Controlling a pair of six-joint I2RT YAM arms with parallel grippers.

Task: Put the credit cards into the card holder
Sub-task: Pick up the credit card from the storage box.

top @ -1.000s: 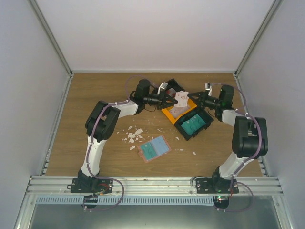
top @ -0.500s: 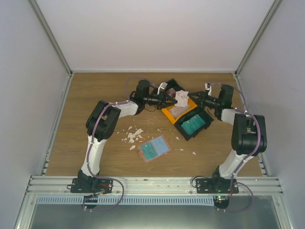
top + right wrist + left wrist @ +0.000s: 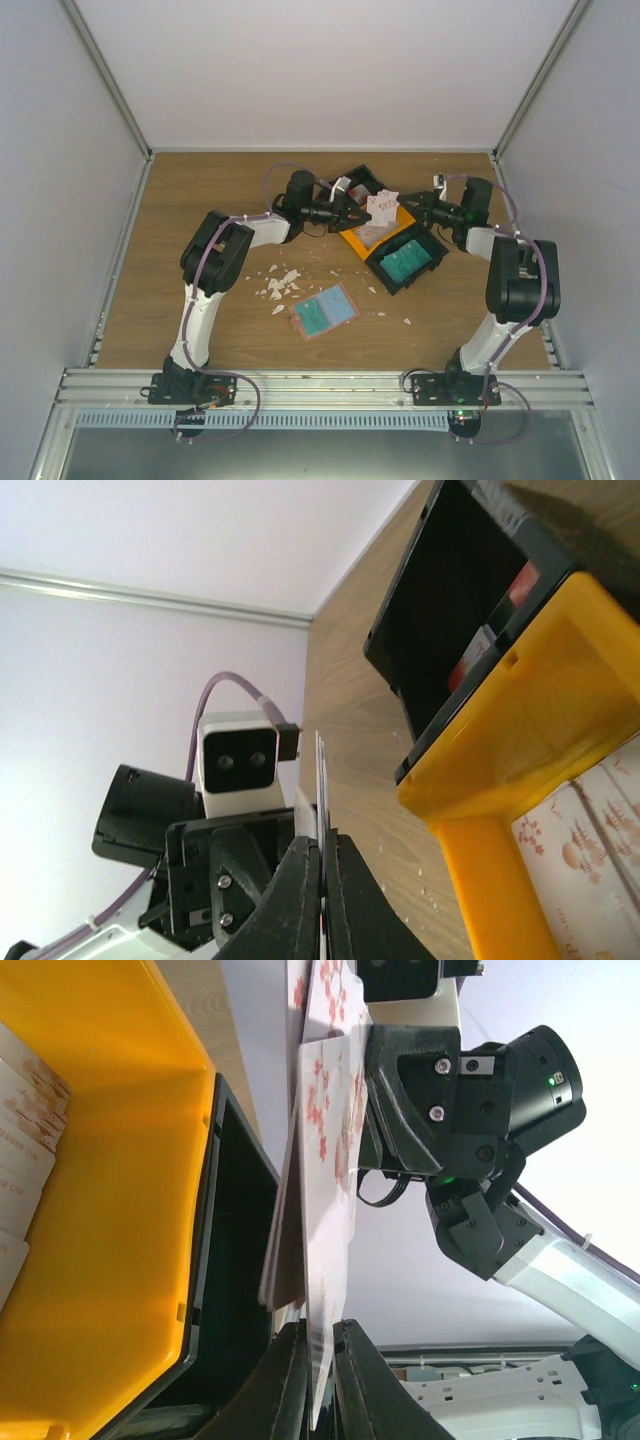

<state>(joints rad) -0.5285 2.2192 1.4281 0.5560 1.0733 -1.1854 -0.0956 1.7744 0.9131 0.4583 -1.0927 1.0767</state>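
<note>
Right arm [image 3: 520,280] shifted. Left hand [image 3: 320,1338], right hand [image 3: 322,852] pinch cards [image 3: 330,1140]; orange bin [image 3: 120,1210] holds more.

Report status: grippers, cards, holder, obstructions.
Left gripper and right gripper both shut on white cards by orange bin. Card holder open on table, apart. Crumbs beside it, not blocking.
</note>
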